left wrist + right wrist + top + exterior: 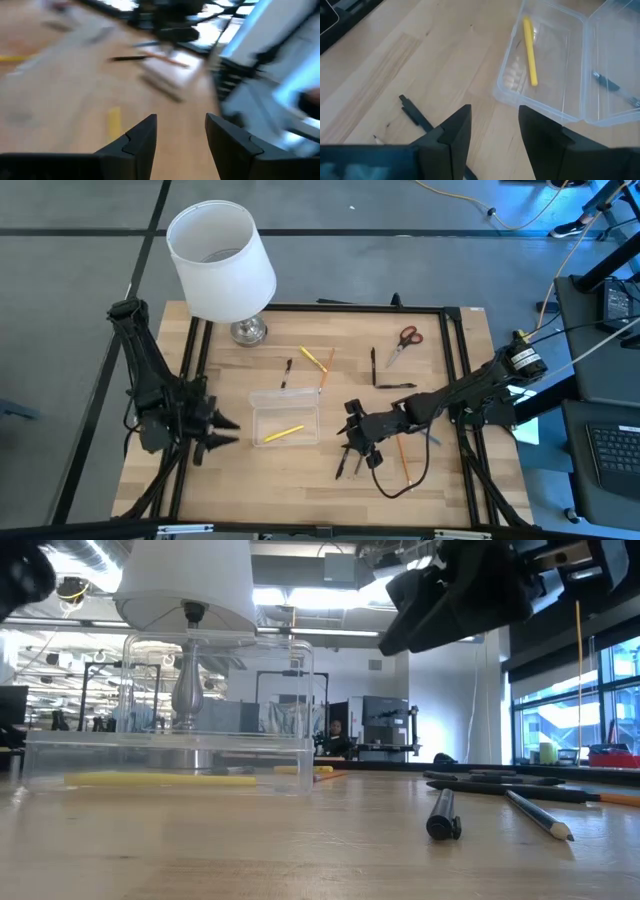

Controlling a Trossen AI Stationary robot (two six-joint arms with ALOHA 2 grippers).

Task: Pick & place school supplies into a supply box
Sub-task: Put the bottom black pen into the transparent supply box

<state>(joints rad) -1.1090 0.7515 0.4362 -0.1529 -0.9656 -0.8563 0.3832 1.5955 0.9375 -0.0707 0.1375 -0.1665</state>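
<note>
The supply box (285, 420) is a clear shallow box with its lid folded open toward the far edge. One yellow pencil (283, 433) lies in it, also seen in the right wrist view (530, 50). My right gripper (348, 428) hovers open and empty just right of the box, above the table. Two dark pens (350, 464) and an orange pencil (403, 460) lie flat near it. Farther back lie red-handled scissors (403, 340), black pens (373, 365) and yellow and orange pencils (318, 362). My left gripper (230, 432) is open and empty at the box's left.
A lamp with a white shade (220, 260) stands on its metal foot (248, 332) at the far left of the table. A black frame (455, 315) borders the table. A black cable (405, 485) loops over the wood near the right arm. Bare wood (260, 480) lies along the near edge.
</note>
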